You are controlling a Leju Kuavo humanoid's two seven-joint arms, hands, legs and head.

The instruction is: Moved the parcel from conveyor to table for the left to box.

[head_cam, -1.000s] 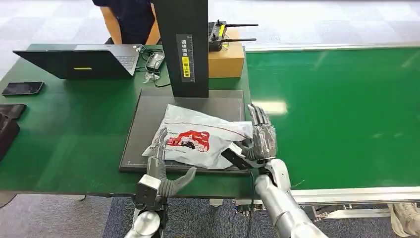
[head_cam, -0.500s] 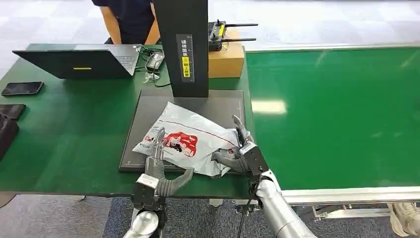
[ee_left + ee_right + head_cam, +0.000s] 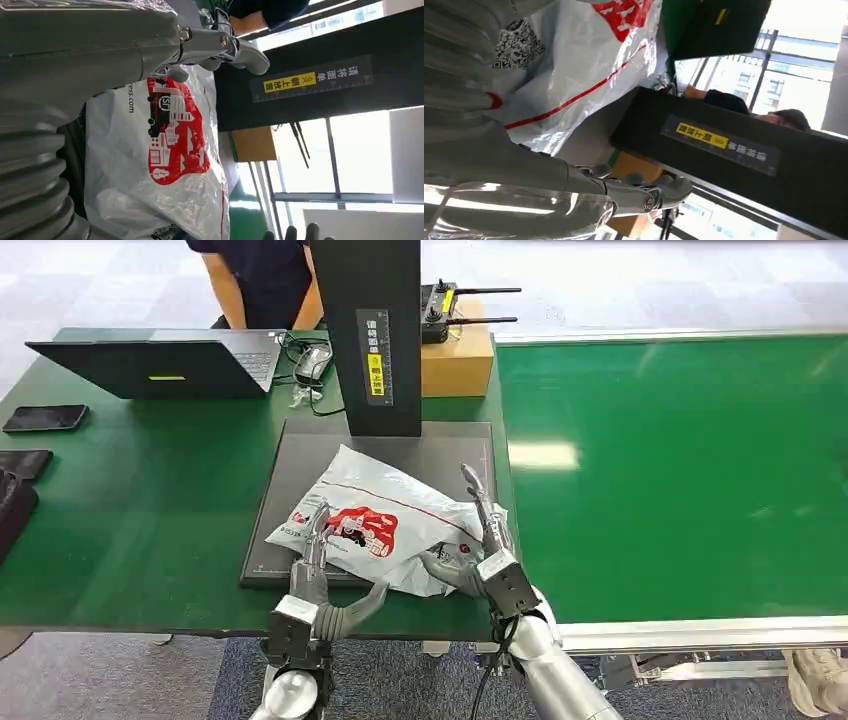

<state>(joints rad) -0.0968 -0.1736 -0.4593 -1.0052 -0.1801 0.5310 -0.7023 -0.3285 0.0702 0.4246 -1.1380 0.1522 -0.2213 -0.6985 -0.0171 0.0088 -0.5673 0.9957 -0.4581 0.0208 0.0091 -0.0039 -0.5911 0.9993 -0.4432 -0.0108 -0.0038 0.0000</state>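
Note:
The parcel (image 3: 375, 525), a white plastic mailer with a red print, lies crumpled on the dark grey mat (image 3: 440, 445) on the green table (image 3: 130, 510). My left hand (image 3: 318, 570) stands at the mat's near edge, fingers straight and touching the parcel's near left side, thumb spread out. My right hand (image 3: 482, 545) is at the parcel's right end, fingers straight up beside it and thumb lying against its near corner, not clamped. The left wrist view has the left hand (image 3: 100, 45) against the parcel (image 3: 170, 190). In the right wrist view the parcel (image 3: 589, 65) lies beside the right hand's (image 3: 549, 175) stretched fingers.
A black scanner column (image 3: 370, 330) rises at the mat's far edge, with a cardboard box (image 3: 458, 360) beside it. The green conveyor (image 3: 680, 470) runs to the right. A laptop (image 3: 150, 365) and a phone (image 3: 46, 418) lie far left. A person (image 3: 255, 280) stands behind the table.
The parcel has slid left and nearer on the mat. My right hand came back toward me and leftward with it, its fingers now straight. The left hand has hardly moved.

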